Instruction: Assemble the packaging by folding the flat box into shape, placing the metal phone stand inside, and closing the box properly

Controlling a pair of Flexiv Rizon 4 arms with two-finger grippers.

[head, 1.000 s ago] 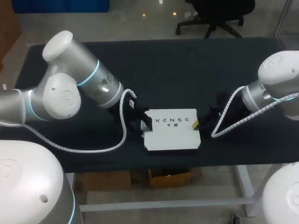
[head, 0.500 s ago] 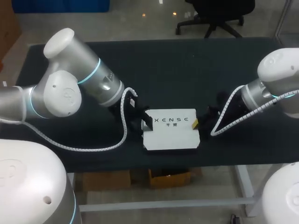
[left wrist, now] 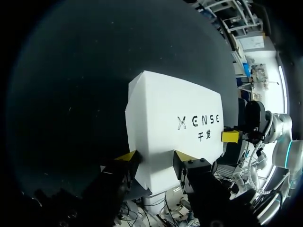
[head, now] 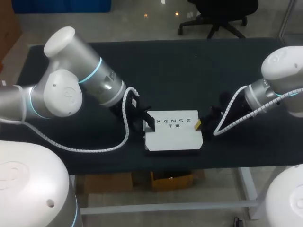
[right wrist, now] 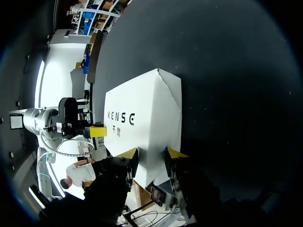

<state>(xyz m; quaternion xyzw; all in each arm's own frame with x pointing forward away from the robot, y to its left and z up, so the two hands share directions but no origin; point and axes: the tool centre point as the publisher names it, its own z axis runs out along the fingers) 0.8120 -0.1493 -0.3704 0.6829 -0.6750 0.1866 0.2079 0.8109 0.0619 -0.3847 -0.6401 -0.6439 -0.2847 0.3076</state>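
Box status: the white box sits near the front edge of the dark surface, folded into shape with the printed lid up, so it looks closed or very nearly. The left gripper is parked at its left end and the right gripper at its right end, facing each other. The left fingers and right fingers stand a bit apart with a corner of the box end between them, tips against the cardboard, so I'd call both clamped on the box. My guess is they're pinning both ends so it can't skid while the end flaps get seated. The metal phone stand isn't visible anywhere. Presumably it's inside, but I can't tell.
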